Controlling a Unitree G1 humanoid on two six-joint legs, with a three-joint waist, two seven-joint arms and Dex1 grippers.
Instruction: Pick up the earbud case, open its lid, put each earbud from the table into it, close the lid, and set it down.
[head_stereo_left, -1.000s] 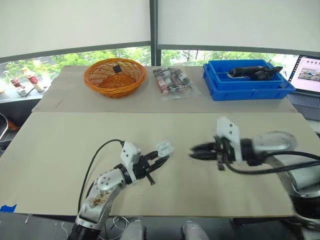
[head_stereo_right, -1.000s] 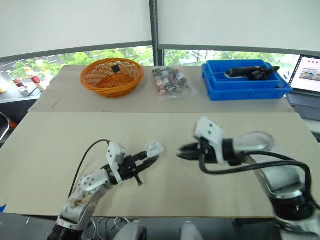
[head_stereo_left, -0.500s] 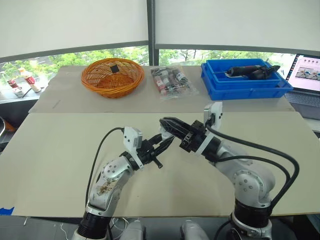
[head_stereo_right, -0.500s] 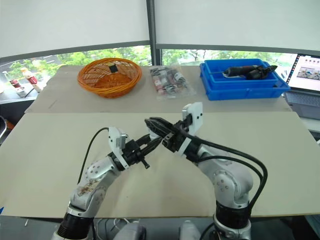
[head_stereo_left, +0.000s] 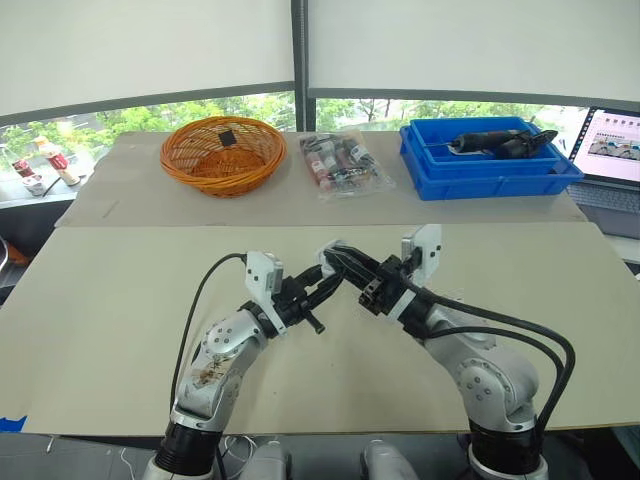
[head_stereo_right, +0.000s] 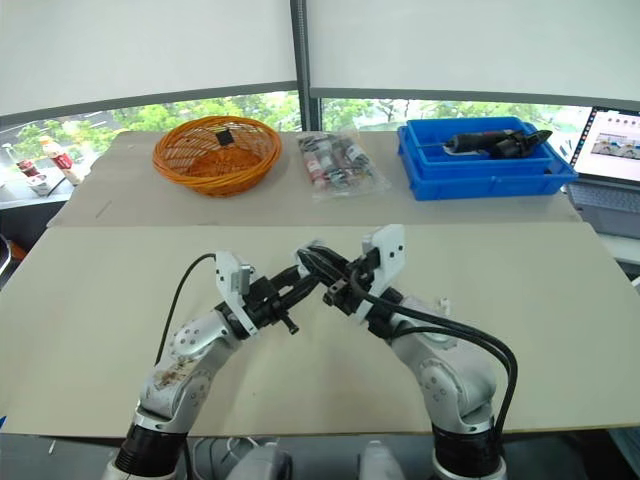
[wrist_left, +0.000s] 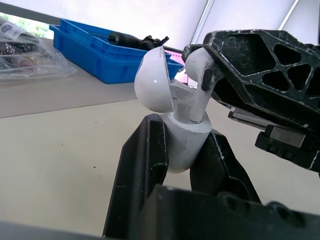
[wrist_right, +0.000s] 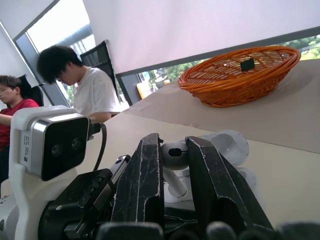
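My left gripper (wrist_left: 182, 133) is shut on the body of the white earbud case (wrist_left: 183, 145), which it holds upright above the table's middle with its lid (wrist_left: 154, 88) swung open. A white earbud (wrist_right: 174, 155) is pinched in my right gripper (wrist_right: 173, 149), which is shut on it. The earbud's stem (wrist_left: 196, 102) points down into the case's mouth; how deep it sits is hidden. In the head views the two grippers meet tip to tip, left gripper (head_stereo_left: 316, 290) below and right gripper (head_stereo_left: 342, 264) coming in from the right, with the case (head_stereo_left: 326, 270) between them.
Along the table's far side stand an orange wicker basket (head_stereo_left: 222, 153), a clear bag of small items (head_stereo_left: 345, 163) and a blue bin (head_stereo_left: 490, 165) holding a black tool. A laptop (head_stereo_left: 612, 140) sits at the far right. Two seated people (wrist_right: 82, 85) appear in the right wrist view.
My right gripper has swung in from the right with the earbud and come up to the open case. The left gripper has lifted the case slightly toward the middle.
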